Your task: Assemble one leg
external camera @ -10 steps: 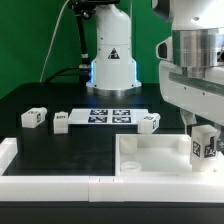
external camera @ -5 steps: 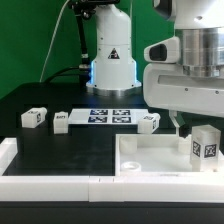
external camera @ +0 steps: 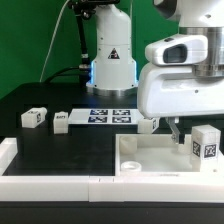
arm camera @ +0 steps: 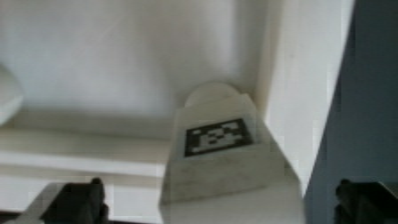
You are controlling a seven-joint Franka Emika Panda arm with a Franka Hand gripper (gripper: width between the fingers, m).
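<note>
Upright on the white panel (external camera: pixel 150 160), a leg (external camera: pixel 205 143) stands free near the panel's corner, just beside the open gripper (external camera: pixel 176 131), whose fingers (arm camera: pixel 80 198) flank it without touching.

The black table (external camera: pixel 60 150) carries several white parts. Near the exterior view's left, one small leg (external camera: pixel 33 118) sits on the dark surface, and a second leg (external camera: pixel 61 121) lies just beside it toward the exterior view's right. Behind them the marker board (external camera: pixel 110 116) lies flat, its square tags facing up. A third leg (external camera: pixel 149 123) rests near the board's right end, partly hidden by the arm. The large white panel (external camera: pixel 150 155) with a raised rim lies on the table toward the exterior view's right. A white rail (external camera: pixel 50 184) runs along the table's front edge and turns up at the left corner.
</note>
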